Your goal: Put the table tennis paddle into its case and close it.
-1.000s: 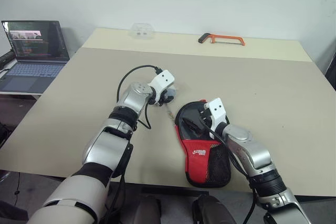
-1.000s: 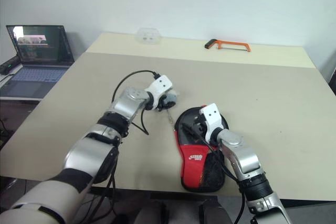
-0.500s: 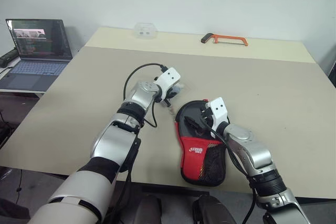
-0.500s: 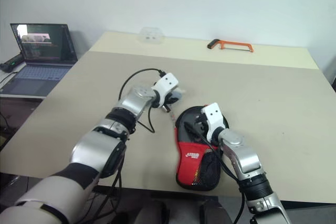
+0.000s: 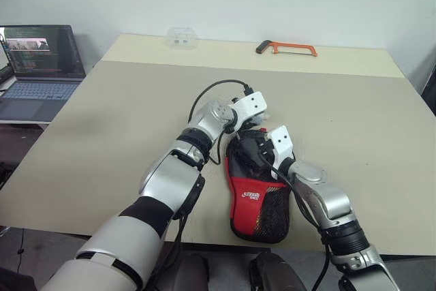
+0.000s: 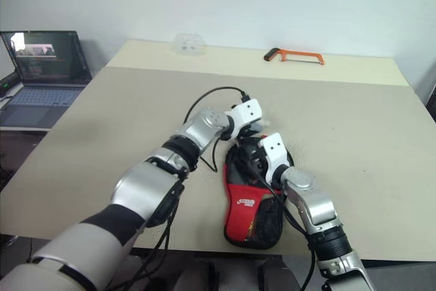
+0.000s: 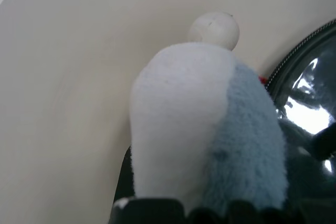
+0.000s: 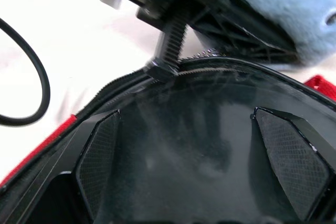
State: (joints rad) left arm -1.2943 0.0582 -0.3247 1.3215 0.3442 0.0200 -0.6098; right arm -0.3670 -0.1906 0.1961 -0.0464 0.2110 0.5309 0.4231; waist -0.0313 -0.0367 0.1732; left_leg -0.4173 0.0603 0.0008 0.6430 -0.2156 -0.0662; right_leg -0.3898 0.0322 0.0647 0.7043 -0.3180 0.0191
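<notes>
The case [image 5: 262,199], black on top with a red lower part and a mesh pocket, lies near the table's front edge. My right gripper [image 5: 251,156] stands open over its black top, fingers [image 8: 97,166] spread wide above a glossy black face [image 8: 184,182] inside the zip rim. I cannot tell whether that face is the table tennis paddle's blade; no handle shows. My left gripper [image 5: 259,124] hangs at the case's far edge, close to the right gripper. It is shut on a small plush toy [image 7: 199,129], fuzzy white and grey-blue.
An orange hacksaw [image 5: 286,48] and a clear plastic box [image 5: 180,39] lie at the table's far edge. A laptop [image 5: 37,59] stands open on a side table to the left. The bare tabletop [image 5: 354,114] stretches right of the case.
My left gripper has carried the plush toy to the right, from left of the case to its far edge beside the right gripper. The right gripper has stayed put.
</notes>
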